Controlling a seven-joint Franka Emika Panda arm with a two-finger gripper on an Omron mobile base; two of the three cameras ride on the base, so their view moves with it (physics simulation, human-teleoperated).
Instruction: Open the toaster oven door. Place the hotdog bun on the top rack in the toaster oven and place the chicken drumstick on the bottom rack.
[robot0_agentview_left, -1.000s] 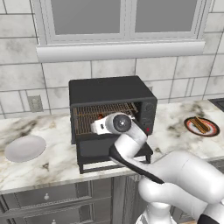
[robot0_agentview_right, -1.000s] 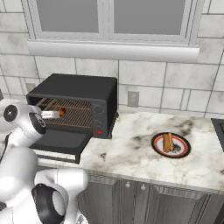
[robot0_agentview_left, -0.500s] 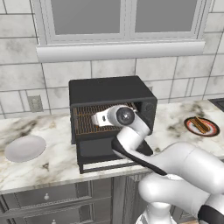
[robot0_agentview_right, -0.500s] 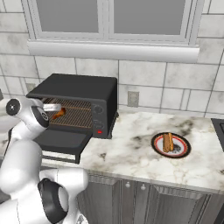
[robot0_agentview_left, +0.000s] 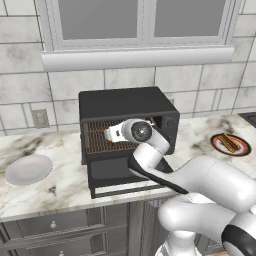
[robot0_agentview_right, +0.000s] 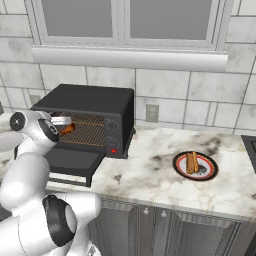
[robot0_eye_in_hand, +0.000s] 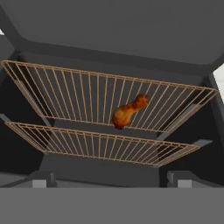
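The toaster oven door hangs folded down, and the gripper sits at the toaster oven mouth, fingers spread wide and empty. The chicken drumstick lies on the bottom rack (not the top rack), while the hotdog bun rests on a plate well right of the oven.

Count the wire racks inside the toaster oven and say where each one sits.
2. The top rack spans the upper cavity, bare; the bottom rack sits just below, with the chicken drumstick on it. None looks hidden.

The white arm reaches forward, wrist level, its gripper pointing ahead with jaws spread wide, holding nothing
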